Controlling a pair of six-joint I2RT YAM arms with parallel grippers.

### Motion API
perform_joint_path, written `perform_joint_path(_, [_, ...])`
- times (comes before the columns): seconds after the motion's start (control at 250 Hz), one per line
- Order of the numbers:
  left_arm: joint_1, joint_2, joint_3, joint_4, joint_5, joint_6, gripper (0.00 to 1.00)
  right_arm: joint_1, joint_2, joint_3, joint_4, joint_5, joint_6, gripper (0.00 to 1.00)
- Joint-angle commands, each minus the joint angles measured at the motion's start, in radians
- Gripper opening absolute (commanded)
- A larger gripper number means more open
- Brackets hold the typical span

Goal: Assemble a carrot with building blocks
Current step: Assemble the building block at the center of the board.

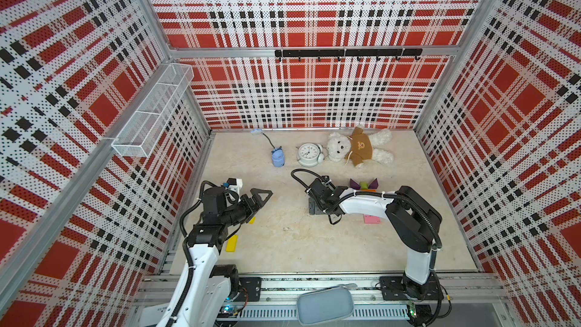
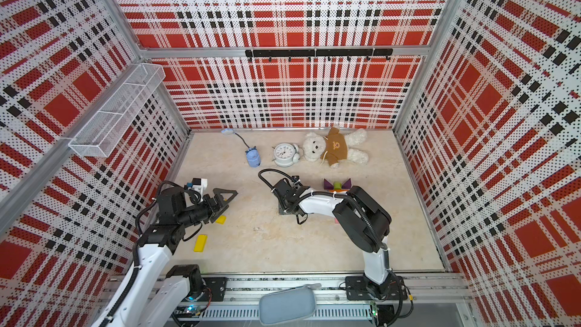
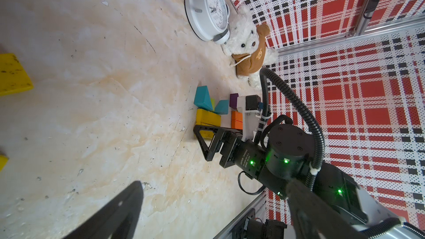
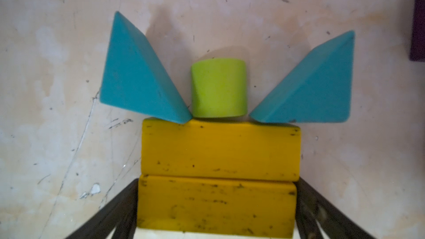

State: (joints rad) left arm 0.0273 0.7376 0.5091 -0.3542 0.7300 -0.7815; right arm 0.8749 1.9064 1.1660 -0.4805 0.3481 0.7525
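In the right wrist view, two yellow bars (image 4: 220, 150) lie side by side. A lime-green stub (image 4: 219, 88) and two teal triangles (image 4: 135, 77) touch the far bar. My right gripper (image 4: 217, 180) stands open, one finger hard by each end of the near bar (image 4: 216, 205). In both top views this arm hides that group. Purple triangles (image 1: 355, 184) with a lime stub (image 1: 363, 184) lie behind it. My left gripper (image 1: 261, 196) (image 3: 215, 183) is open and empty above loose yellow blocks (image 1: 232, 243) (image 2: 220, 219). A pink bar (image 1: 372, 220) lies under the right arm.
A white alarm clock (image 1: 309, 154), a teddy bear (image 1: 358, 147) and a small blue gadget (image 1: 278, 158) with a cord lie along the back wall. A wire basket (image 1: 151, 114) hangs on the left wall. A grey pouch (image 1: 325, 305) sits on the front rail.
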Motion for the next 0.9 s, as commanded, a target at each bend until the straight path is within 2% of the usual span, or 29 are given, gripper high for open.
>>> perform_joint_path(0.0, [0.006,-0.009,-0.014,0.02,0.014,-0.007,0.99,-0.003,-0.009,0.0,-0.026,-0.009,-0.032,1.0])
perform_joint_path(0.384, [0.005,-0.012,-0.014,0.022,0.014,-0.009,1.0,-0.002,-0.049,0.013,-0.064,-0.033,-0.09,1.0])
perform_joint_path(0.705, [0.01,-0.007,-0.013,0.022,0.014,-0.009,0.99,0.017,-0.093,0.023,-0.072,-0.104,-0.123,1.0])
perform_joint_path(0.893, [0.009,-0.007,-0.013,0.022,0.012,-0.009,0.99,0.017,-0.157,-0.012,-0.099,-0.068,-0.124,1.0])
